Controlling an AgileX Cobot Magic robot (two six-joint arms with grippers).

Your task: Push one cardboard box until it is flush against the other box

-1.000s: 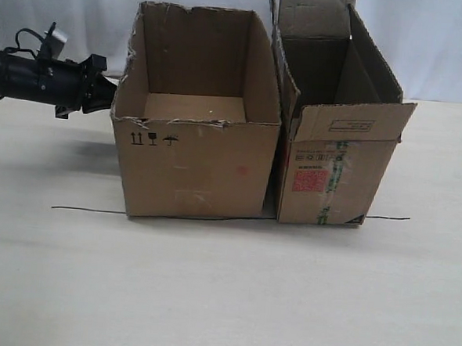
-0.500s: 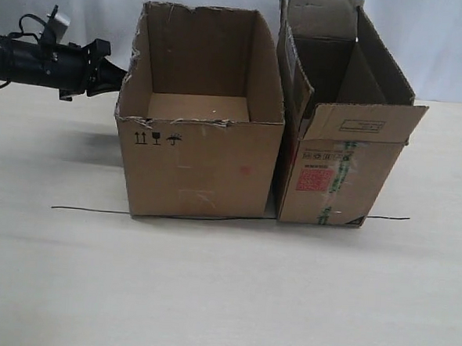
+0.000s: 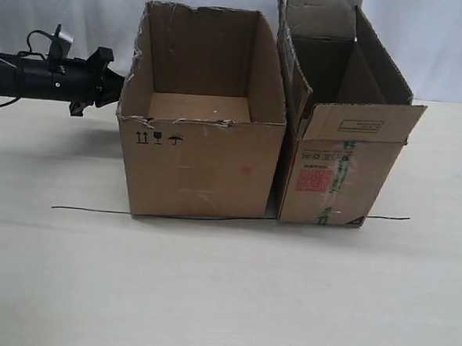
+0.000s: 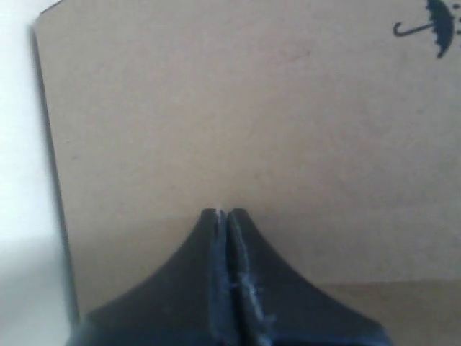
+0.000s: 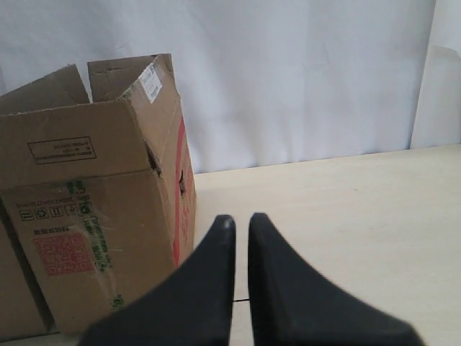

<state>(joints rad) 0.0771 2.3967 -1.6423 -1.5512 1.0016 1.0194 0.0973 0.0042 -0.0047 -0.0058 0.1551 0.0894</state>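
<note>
Left gripper [image 3: 113, 78] has its black fingers pressed together with nothing between them. In the left wrist view the tips [image 4: 222, 213] sit right up against the side wall of the wide plain brown cardboard box with the ragged top rim [image 3: 200, 167].

That box is dead ahead of the gripper. The taller, narrower brown box with the open flaps [image 3: 333, 175] is directly beyond it on the same line, so I reckon a straight shove is all it takes. The two already look near enough flush, with just a thin dark slit low down between them.

The left arm is clearly the closer one. The right gripper [image 5: 241, 218], fingers a sliver apart and empty, hangs off past the tall box.

Markings:
- Wide box: small black handling symbols [image 3: 156, 139] (arrows, glass, umbrella).
- Tall box: red square label [image 3: 310, 180], green-printed tape [image 3: 339, 178] and a printed frame on the flap [image 3: 361, 127], all too small to read.
</note>
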